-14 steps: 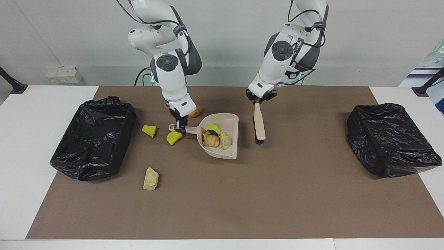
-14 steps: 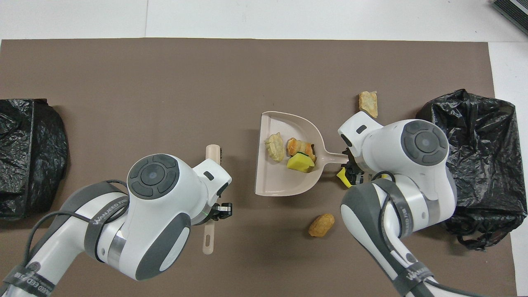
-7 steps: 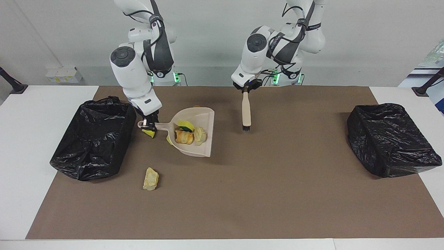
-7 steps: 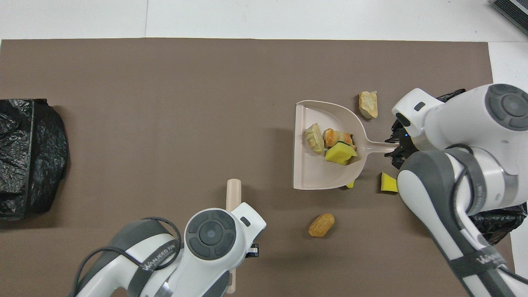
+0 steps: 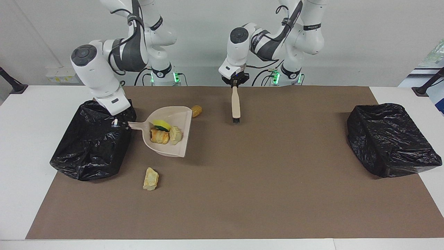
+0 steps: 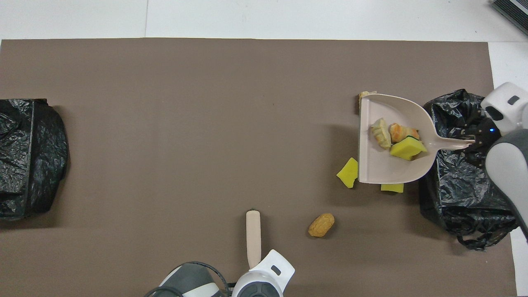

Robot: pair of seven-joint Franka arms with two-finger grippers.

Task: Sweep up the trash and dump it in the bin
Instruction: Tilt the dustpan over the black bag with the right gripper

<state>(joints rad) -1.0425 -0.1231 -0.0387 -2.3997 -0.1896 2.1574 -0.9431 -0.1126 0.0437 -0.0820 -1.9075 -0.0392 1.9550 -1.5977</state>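
My right gripper is shut on the handle of the beige dustpan, holding it in the air with the handle over the rim of the black bin at the right arm's end. In the pan lie a yellow sponge chunk, a brown bread lump and a pale lump. Two yellow chunks lie on the mat under the pan's edge. A brown lump and a tan lump lie loose. My left gripper is shut on the beige brush.
A second black bin stands at the left arm's end of the table. A brown mat covers the middle of the white table. The brush hangs bristles down over the mat's edge nearest the robots.
The right arm has lifted the loaded dustpan and carried it toward the bin at its end, passing over two yellow chunks. The left arm has drawn the brush back toward the robots.
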